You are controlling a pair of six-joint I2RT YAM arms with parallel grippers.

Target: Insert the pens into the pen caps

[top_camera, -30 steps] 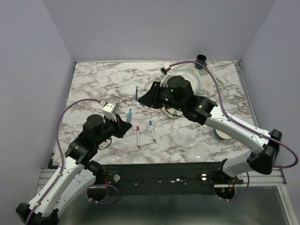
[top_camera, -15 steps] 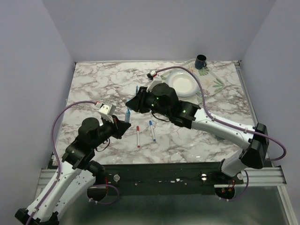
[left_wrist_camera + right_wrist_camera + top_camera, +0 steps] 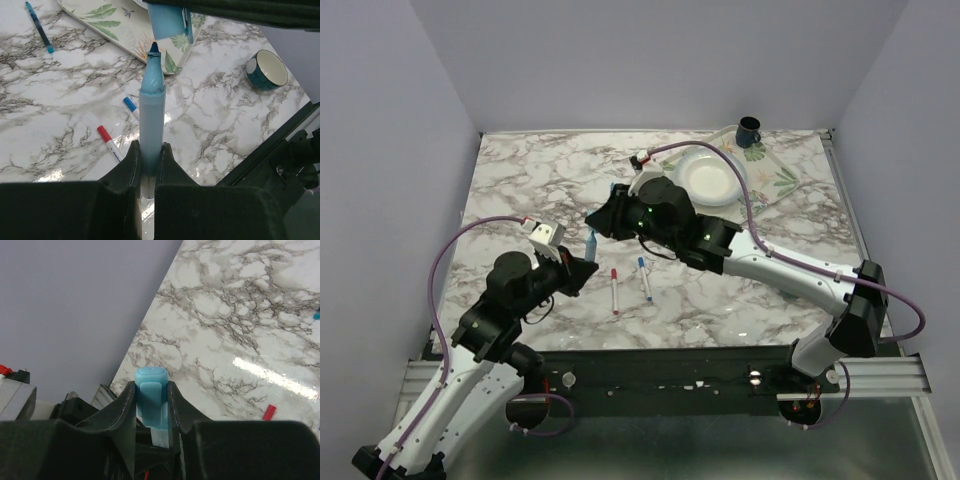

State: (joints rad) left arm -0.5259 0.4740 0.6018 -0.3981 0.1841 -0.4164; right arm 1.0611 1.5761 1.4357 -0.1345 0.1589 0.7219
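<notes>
Top external: left end effector (image 3: 582, 268) and right end effector (image 3: 602, 218) face each other above the glossy marble desk (image 3: 520, 180). Left wrist: the left clamps a smooth light-blue pen (image 3: 151, 105), its tip just short of the cap (image 3: 169, 22); any tilt could jam the tip against the rim. Right wrist: the right clamps that rounded plastic cap.

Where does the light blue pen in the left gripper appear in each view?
Top external: the light blue pen is left of centre, between the two gripper tips.
Left wrist: centre, upright, tip up, clamped in the left gripper.
Right wrist: partly visible, just below the cap; the right gripper holds the light blue cap there.
Shared landmark: the marble table, in all three views; the cap also shows at the top of the left wrist view.
</notes>
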